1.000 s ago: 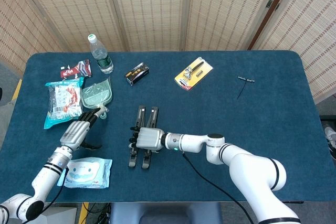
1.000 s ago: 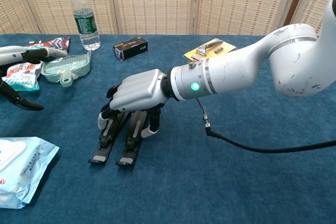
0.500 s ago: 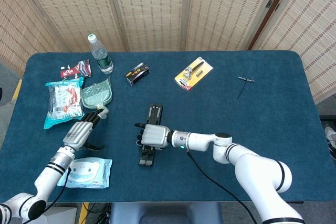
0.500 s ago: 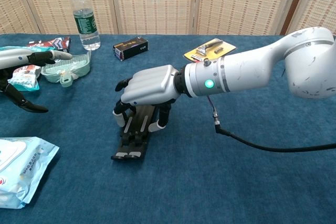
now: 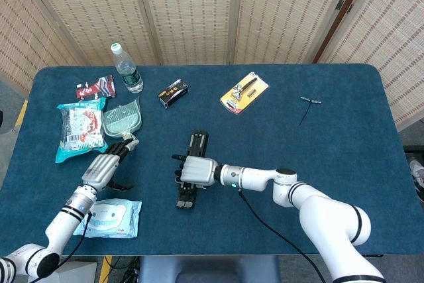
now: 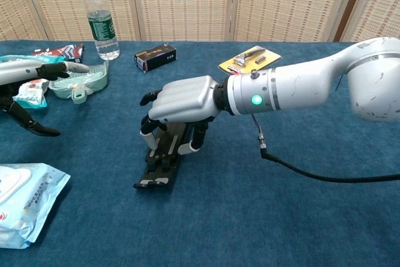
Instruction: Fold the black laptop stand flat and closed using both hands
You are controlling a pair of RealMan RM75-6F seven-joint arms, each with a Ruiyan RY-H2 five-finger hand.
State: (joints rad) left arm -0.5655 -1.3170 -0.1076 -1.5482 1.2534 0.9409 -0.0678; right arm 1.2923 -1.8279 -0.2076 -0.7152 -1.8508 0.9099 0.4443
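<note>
The black laptop stand point(image 5: 197, 142) lies mid-table with its two bars side by side, touching along their length. In the chest view the laptop stand point(image 6: 157, 166) lies flat on the blue cloth. My right hand point(image 5: 197, 169) covers its middle from above. The fingers point(image 6: 189, 146) curl down on both sides of the bars and grip them. My left hand point(image 5: 103, 168) hovers at the left, well apart from the stand. In the chest view the left hand point(image 6: 28, 73) has its fingers spread and holds nothing.
A water bottle point(image 5: 126, 67), a red packet point(image 5: 96, 87), a snack bag point(image 5: 79, 130) and a green container point(image 5: 122, 118) crowd the left. Wet wipes point(image 5: 111, 218) lie by the front left edge. A black box point(image 5: 173, 92), a yellow package point(image 5: 244, 92) and a small tool point(image 5: 308, 105) lie farther back.
The stand's two bars, apart one second ago, have come together under my right hand, which shifted slightly right. My left hand has barely moved.
</note>
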